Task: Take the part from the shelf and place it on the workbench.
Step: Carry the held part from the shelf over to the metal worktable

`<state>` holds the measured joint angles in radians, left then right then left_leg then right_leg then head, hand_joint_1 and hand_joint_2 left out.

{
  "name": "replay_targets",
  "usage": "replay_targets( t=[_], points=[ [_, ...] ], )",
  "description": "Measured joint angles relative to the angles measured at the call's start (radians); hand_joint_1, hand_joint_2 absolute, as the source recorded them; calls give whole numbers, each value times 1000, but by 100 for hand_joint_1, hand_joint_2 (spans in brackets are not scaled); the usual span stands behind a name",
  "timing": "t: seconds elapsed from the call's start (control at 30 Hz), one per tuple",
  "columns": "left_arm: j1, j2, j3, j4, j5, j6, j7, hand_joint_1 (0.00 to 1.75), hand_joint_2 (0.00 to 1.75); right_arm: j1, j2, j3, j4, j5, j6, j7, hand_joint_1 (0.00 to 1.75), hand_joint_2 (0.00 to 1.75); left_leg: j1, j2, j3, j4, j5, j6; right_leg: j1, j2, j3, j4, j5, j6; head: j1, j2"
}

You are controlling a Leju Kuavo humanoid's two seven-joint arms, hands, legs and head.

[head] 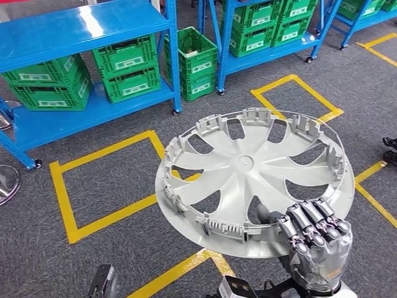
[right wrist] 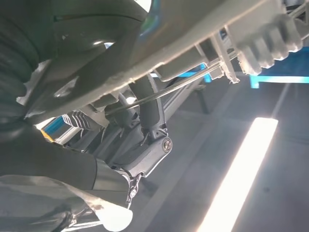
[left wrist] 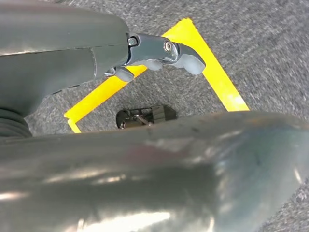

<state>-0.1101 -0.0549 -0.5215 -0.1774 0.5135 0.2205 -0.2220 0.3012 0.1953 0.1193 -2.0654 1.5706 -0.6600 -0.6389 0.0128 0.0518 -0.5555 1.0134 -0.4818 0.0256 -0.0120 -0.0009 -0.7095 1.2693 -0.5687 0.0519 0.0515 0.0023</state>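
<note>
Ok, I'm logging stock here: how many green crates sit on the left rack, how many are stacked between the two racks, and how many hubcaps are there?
Crates on left rack: 4
Crates between racks: 2
Hubcap: 1
Total: 7

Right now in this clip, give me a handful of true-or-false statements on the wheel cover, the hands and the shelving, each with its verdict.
1. The right hand holds the grey wheel cover at its near rim. True.
2. The wheel cover lies on a workbench. False: it is carried above the grey floor with its yellow tape lines.
3. The left hand grips the cover too. False: in the left wrist view it holds nothing, with floor behind it.
4. Green crates sit on the blue shelf. True.
5. The cover faces ribbed side up. True.
</note>
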Motion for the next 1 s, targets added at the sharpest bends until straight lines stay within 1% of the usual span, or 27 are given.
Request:
replay_targets(
  t=[0.03,0.1,0.13,0.17,0.23,0.27,0.3,0.37,0.4,0.43,0.47,0.5,0.53,0.57,0.6,0.63,0.67,0.7,0.73,0.77,0.8,0.83,0.87,0.9,0.93,0.97,1.0],
  points=[
    [-1,-1,0,0,0,0,0,0,0,0,0,0,0,0,0,0,175,175,0,11,2,0,-1,-1,1,-13,38,-68,34,-3,0,0],
    [-2,-2,0,0,0,0,0,0,0,-1,0,-1,-3,0,0,0,175,175,-5,28,5,1,-4,-7,8,-59,115,-207,79,-13,0,0],
    [-2,-2,0,0,0,0,0,0,0,-2,0,-1,-5,0,0,0,175,175,-8,36,5,2,-6,-11,12,-75,136,-246,86,-19,-1,0],
    [-2,-2,0,0,0,0,0,0,0,-2,0,-1,-6,0,0,0,175,175,-10,45,6,2,-6,-15,16,-79,142,-258,85,-24,-1,0],
    [-3,-3,0,0,-1,0,0,0,0,-1,0,-2,-10,0,0,1,175,175,-11,60,7,3,-8,-25,15,-56,139,-261,91,-36,-1,0],
    [-4,-3,0,-1,-1,0,0,0,0,-2,0,-2,-14,0,0,1,175,175,-9,52,6,10,-16,-31,13,-45,139,-264,95,-42,-2,0],
    [-6,-3,0,-2,-2,0,0,0,0,-3,0,-2,-19,0,0,2,175,175,-7,32,-2,32,-33,-35,9,-34,139,-268,99,-48,-4,0],
    [-4,-2,0,-3,-4,-1,2,0,0,-8,0,-1,-32,0,0,-2,175,175,-4,-20,-46,139,-96,-41,6,-12,139,-271,103,-55,-8,0],
    [-2,-1,0,-3,-5,-1,4,0,0,-12,0,0,-40,0,0,-7,175,175,-3,-33,-76,208,-126,-42,6,1,138,-270,104,-57,-8,0],
    [0,-1,1,-3,-6,-2,7,0,0,-15,1,0,-49,0,0,-15,175,175,-3,-38,-101,263,-143,-43,7,15,138,-270,104,-58,-9,0],
    [1,-1,1,-3,-7,-3,9,0,0,-17,1,-1,-58,0,0,-24,175,175,-3,-39,-111,284,-140,-43,7,29,138,-268,104,-58,-9,0],
    [1,-1,1,-3,-9,-3,11,0,0,-19,3,-1,-67,0,0,-33,175,175,-3,-40,-106,270,-117,-42,7,44,138,-265,104,-58,-9,0],
    [0,0,2,-3,-11,-3,12,0,0,-20,5,-2,-76,0,0,-40,175,175,-2,-45,-86,220,-81,-41,6,57,138,-262,103,-56,-9,0],
    [0,0,2,-3,-12,-3,12,0,0,-21,7,-3,-84,0,0,-45,175,175,0,-62,-57,153,-45,-38,5,70,138,-259,102,-55,-9,0],
    [0,0,2,-3,-12,-3,12,0,0,-22,9,-3,-92,0,0,-48,175,175,3,-83,-32,91,-19,-37,6,82,135,-254,100,-51,-9,0],
    [1,1,2,-3,-12,-4,12,0,0,-22,10,-3,-100,0,0,-49,175,175,4,-101,-14,48,-8,-35,5,93,130,-250,100,-46,-9,0],
    [1,1,3,-3,-12,-4,12,0,0,-22,11,-3,-106,0,0,-51,175,175,5,-114,-6,26,-7,-34,4,103,123,-247,102,-41,-9,0],
    [1,0,3,-3,-12,-4,12,0,0,-22,12,-3,-111,0,0,-51,175,175,3,-113,-6,20,-10,-32,3,112,118,-247,104,-34,-9,0],
    [1,-1,3,-3,-12,-5,12,0,0,-21,12,-3,-116,0,0,-52,175,175,3,-105,-6,18,-9,-28,1,117,111,-247,106,-28,-9,0],
    [0,-2,4,-3,-12,-5,12,0,0,-20,12,-3,-119,0,0,-52,175,175,4,-96,-6,15,-6,-23,1,107,105,-244,104,-23,-8,0],
    [0,-2,5,-4,-12,-5,11,0,0,-21,12,-3,-122,0,0,-51,175,175,5,-86,-5,11,-4,-16,2,86,93,-225,92,-18,-5,0],
    [0,-3,6,-4,-12,-5,11,0,0,-22,12,-3,-124,0,0,-52,175,175,6,-74,-5,8,-2,-10,3,59,73,-186,70,-14,-2,0],
    [1,-3,7,-4,-12,-5,11,0,0,-24,12,-3,-124,0,0,-52,175,175,4,-62,-5,7,-2,-5,3,31,46,-128,40,-11,2,0],
    [3,-3,9,-5,-13,-5,11,0,0,-25,12,-3,-125,0,0,-52,175,175,3,-50,-6,7,-2,-3,2,17,13,-59,8,-7,4,0],
    [5,-3,10,-5,-13,-5,12,0,0,-26,12,-4,-124,0,0,-53,175,175,2,-36,-6,7,-2,-3,0,11,-15,1,-14,-4,4,0],
    [6,-3,12,-5,-12,-4,12,0,0,-26,12,-4,-124,0,0,-53,175,175,1,-23,-6,7,-3,-3,-1,8,-30,32,-20,-2,4,0],
    [6,-3,16,-5,-5,-5,15,0,0,-25,12,-5,-124,0,0,-54,175,175,1,-11,-6,7,-3,-3,-2,4,-25,26,-6,-1,5,0]
  ],
)
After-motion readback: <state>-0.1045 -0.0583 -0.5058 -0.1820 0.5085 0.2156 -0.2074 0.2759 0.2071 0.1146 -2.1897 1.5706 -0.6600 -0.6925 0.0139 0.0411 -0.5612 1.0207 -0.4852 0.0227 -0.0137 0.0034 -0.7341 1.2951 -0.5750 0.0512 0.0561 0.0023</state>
